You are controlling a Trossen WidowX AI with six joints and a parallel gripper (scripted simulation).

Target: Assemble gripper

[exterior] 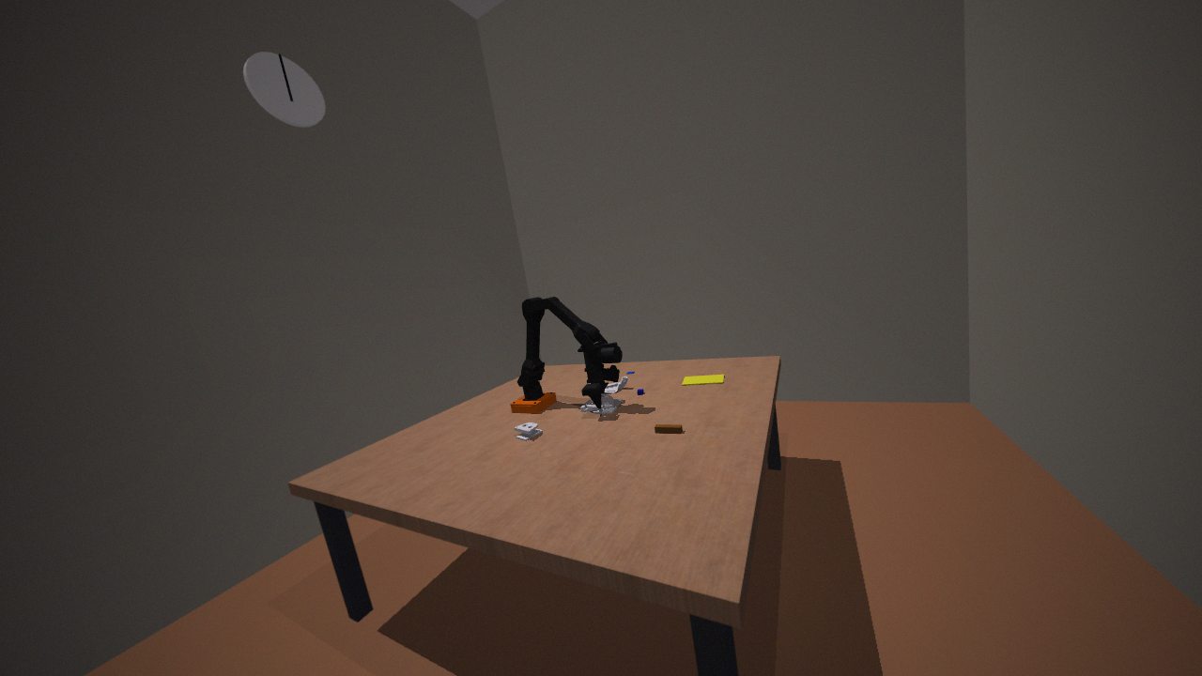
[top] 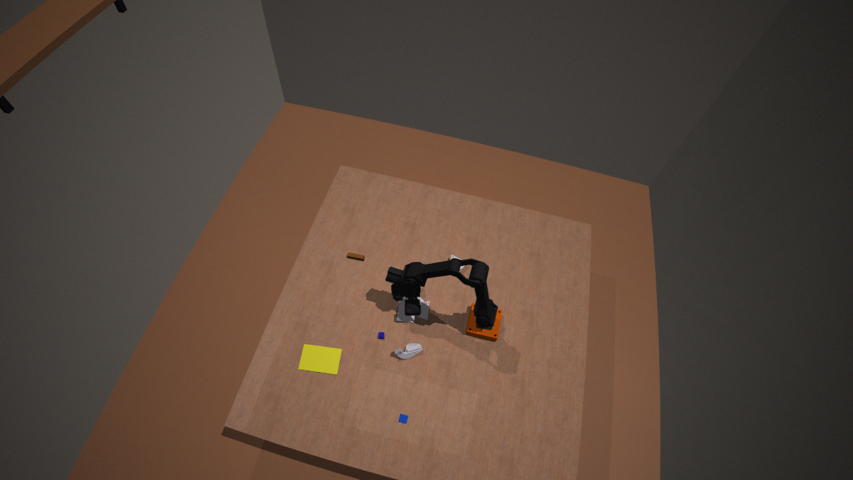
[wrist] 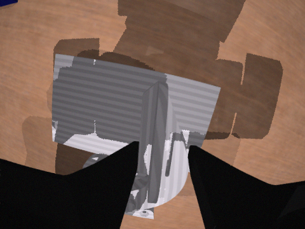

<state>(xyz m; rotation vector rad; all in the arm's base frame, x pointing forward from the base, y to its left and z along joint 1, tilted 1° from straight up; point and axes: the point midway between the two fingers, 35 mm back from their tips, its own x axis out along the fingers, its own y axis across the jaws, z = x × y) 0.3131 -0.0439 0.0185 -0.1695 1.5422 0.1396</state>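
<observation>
My gripper (top: 412,308) (exterior: 600,407) (wrist: 164,149) is shut on a light grey jaw (wrist: 154,178), whose upright ridge and slotted, rounded part show between the fingers. Just below lies the gripper base (top: 404,317) (wrist: 95,95), a broad grey plate on the table. The held jaw overlaps it in the wrist view. The fingers and jaw hide the pins, so I cannot tell whether the jaw touches one. The other jaw (top: 409,351) (exterior: 617,387) lies apart on the table. A white part with holes, seemingly the housing plate (top: 454,260) (exterior: 528,430), lies on the far side, partly behind the arm in the top view.
A small dark blue block (top: 380,335) (exterior: 640,391) (wrist: 7,2) lies near the base. A yellow plate (top: 320,359) (exterior: 703,379), a brown bar (top: 355,257) (exterior: 669,428) and a flat blue square (top: 403,419) (exterior: 630,372) lie farther out. The arm stands on an orange mount (top: 474,329) (exterior: 528,407).
</observation>
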